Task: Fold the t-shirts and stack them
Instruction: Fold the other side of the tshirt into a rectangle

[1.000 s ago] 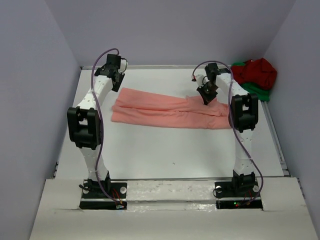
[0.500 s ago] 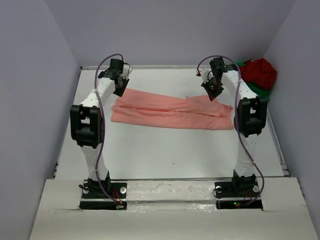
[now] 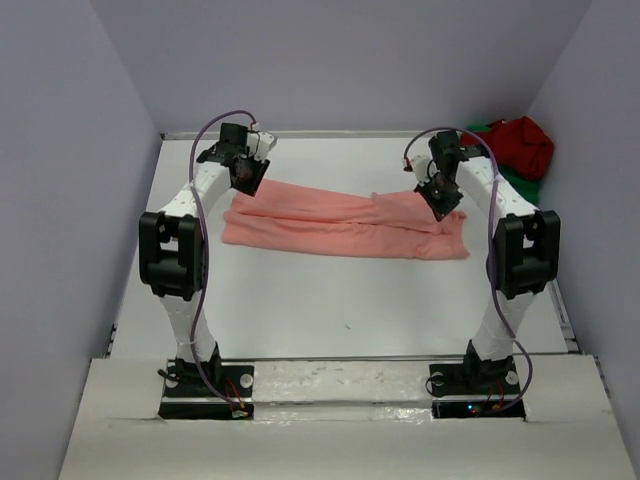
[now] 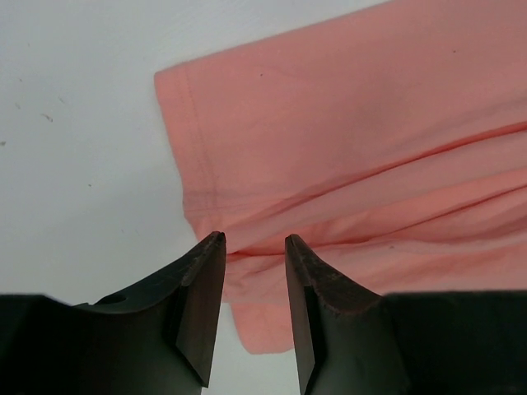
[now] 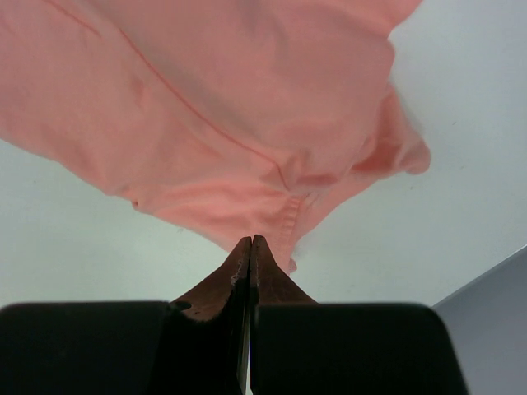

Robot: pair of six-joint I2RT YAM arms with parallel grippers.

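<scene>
— What do we see on the tabletop [image 3: 330, 300]?
— The salmon-pink t-shirt [image 3: 330, 225] lies stretched across the far half. The dark red t-shirt [image 3: 518, 145] and green t-shirt [image 3: 520, 182] are bunched far right.
— Our pincers?
— The left pincer [image 4: 254, 239] is part-open and empty. The right pincer [image 5: 249, 239] is closed well above the pink shirt's right end, and we cannot tell if it grips.

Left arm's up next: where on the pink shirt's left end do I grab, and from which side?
Grip the salmon-pink shirt at its hemmed left end, where the folded layers overlap, probably coming straight down with the left gripper, which hangs open above it. The cloth lies flat on the table, so no edge stands up for a sideways approach.
</scene>
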